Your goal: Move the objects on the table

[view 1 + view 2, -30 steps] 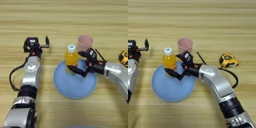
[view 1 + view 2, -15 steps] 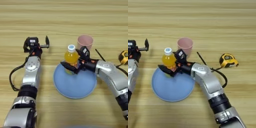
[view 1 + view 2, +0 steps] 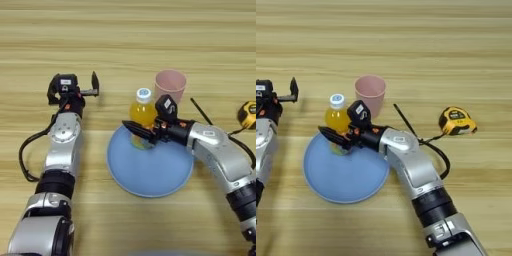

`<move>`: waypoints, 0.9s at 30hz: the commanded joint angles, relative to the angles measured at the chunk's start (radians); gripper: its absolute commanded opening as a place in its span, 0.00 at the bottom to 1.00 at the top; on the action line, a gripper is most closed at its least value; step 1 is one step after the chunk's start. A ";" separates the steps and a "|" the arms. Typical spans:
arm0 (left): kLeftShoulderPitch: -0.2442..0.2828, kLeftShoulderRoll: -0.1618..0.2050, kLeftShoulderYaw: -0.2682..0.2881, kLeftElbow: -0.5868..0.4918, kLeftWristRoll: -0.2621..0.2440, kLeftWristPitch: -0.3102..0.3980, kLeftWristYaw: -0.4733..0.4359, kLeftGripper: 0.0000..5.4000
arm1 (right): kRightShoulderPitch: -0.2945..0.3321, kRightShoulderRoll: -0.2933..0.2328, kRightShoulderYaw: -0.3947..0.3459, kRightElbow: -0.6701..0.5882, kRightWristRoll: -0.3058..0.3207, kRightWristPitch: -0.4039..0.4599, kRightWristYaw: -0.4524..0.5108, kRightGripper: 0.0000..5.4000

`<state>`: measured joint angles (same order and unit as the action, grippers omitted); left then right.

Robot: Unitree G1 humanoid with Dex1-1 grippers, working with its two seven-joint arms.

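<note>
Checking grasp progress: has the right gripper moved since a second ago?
Yes. The right gripper moved slightly left, already at the juice bottle.

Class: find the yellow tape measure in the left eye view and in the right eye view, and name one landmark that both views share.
Left eye view: tape measure cut by the right edge, mid-height.
Right eye view: whole, right of centre.
Shared landmark: the pink cup, left of it in both.

head stereo pair | both look down, close, table (image 3: 128,30) | views mostly overlap
</note>
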<state>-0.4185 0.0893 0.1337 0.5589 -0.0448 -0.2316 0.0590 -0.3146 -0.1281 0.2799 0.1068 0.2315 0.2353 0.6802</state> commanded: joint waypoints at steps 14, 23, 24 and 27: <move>-0.002 -0.006 -0.009 -0.006 0.012 0.013 0.012 1.00 | -0.018 -0.056 -0.194 -0.429 0.110 0.122 -0.105 0.64; -0.003 -0.004 -0.009 -0.003 0.011 0.012 0.012 1.00 | -0.134 -0.110 -0.372 -0.283 -0.010 -0.034 -0.301 0.64; -0.003 -0.004 -0.009 -0.003 0.010 0.011 0.011 1.00 | -0.143 -0.107 -0.378 -0.252 -0.017 -0.043 -0.316 0.64; -0.003 -0.003 -0.008 -0.004 0.010 0.012 0.011 1.00 | -0.175 -0.104 -0.396 -0.144 -0.038 -0.083 -0.354 0.64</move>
<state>-0.4183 0.0891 0.1304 0.5582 -0.0446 -0.2306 0.0654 -0.4334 -0.2333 -0.0915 -0.1014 0.2087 0.1963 0.3557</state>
